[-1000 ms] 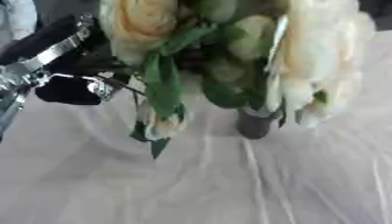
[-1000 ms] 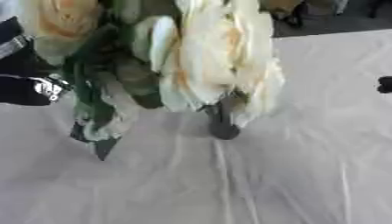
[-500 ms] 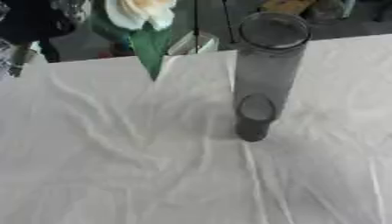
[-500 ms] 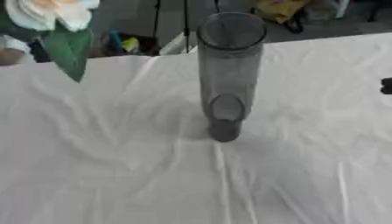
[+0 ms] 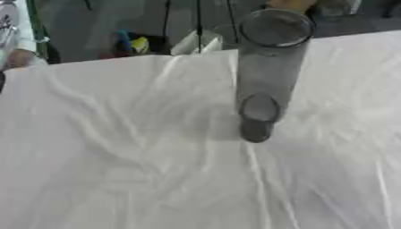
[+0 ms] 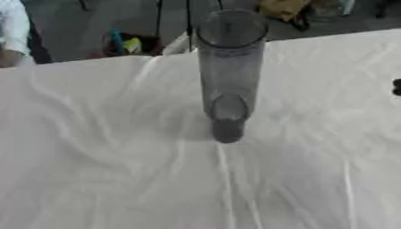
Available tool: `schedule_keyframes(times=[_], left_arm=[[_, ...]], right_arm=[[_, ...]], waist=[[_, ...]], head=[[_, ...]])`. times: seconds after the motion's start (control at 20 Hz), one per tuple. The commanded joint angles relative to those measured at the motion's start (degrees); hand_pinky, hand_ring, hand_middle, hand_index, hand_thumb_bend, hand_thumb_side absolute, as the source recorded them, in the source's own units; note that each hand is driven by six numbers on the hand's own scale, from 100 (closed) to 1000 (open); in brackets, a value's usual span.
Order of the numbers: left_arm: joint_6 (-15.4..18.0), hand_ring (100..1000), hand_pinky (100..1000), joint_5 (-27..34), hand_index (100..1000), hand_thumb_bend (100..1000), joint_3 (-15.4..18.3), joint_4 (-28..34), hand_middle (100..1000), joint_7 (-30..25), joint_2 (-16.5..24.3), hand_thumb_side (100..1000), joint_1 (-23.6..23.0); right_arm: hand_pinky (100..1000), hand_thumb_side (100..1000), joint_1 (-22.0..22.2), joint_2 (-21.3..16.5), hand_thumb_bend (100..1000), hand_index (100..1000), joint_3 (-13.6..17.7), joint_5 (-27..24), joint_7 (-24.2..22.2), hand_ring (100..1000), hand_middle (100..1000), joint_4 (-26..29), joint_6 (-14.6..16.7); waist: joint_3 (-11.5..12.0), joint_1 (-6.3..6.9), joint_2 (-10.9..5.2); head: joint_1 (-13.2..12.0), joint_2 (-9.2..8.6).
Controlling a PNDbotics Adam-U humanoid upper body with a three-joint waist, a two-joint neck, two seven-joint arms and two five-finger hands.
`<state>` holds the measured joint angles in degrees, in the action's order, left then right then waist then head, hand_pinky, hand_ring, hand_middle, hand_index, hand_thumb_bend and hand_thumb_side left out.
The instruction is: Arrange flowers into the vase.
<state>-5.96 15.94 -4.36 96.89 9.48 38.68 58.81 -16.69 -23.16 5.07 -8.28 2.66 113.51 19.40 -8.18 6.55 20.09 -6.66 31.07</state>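
A tall grey see-through vase [image 5: 266,67] stands upright on the white cloth near the middle of the table, its round mouth [image 6: 229,27] open and nothing inside it. No flowers show in either view. A thin dark green line [image 5: 33,31], perhaps a stem, runs down the top left corner. At the right edge of the right eye view a small dark piece [image 6: 397,87] of my right hand pokes in, far from the vase. A sliver of my left hand shows at the left edge of the left eye view.
The wrinkled white tablecloth [image 5: 141,170] covers the whole table. Its far edge [image 5: 117,60] runs behind the vase. Beyond it are dark floor, stands and coloured clutter [image 5: 133,42]. A person in white [image 6: 12,31] stands at the far left.
The bunch of cream flowers that filled the view, held by my left hand, rose up and to the left and has left the picture. The vase stands uncovered.
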Motion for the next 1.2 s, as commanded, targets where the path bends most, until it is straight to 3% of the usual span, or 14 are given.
schedule_keyframes(times=[0.05, 0.45, 0.85, 1.2], left_arm=[[0.91, 100, 100, 1.58, 101, 100, 0.49, -2.08, 100, 4.8, -0.29, 562, 2.85], [2.14, 100, 100, 0.98, 102, 111, 0.04, -5.27, 100, 12.77, -3.43, 560, 8.02], [2.32, 100, 100, 4.57, 103, 120, -0.87, -5.41, 100, 17.51, -6.46, 590, 10.62], [2.37, 100, 100, 7.76, 104, 128, -1.5, -4.94, 100, 20.38, -9.19, 603, 12.39]], right_arm=[[677, 1000, -0.71, -1.85, 100, 767, -0.11, -0.76, -0.51, 543, 523, 1.08, 0.08], [678, 1000, -1.53, -1.41, 100, 766, -0.4, -1.19, -1.02, 542, 522, 1.08, -0.25], [678, 1000, -1.58, -1.36, 100, 766, -0.63, -1.31, -1.39, 541, 521, 1.08, -0.56], [678, 1000, -1.83, -1.29, 100, 766, -1.02, -1.66, -1.86, 541, 520, 1.08, -0.83]], waist=[[-0.3, 0.7, -2.51], [-1.87, 1.28, -2.0], [-2.54, 1.71, -2.11], [-3.31, 2.03, -2.28]], head=[[-0.55, -0.67], [-1.84, -0.93], [-1.21, -4.93], [-1.46, -5.53]])
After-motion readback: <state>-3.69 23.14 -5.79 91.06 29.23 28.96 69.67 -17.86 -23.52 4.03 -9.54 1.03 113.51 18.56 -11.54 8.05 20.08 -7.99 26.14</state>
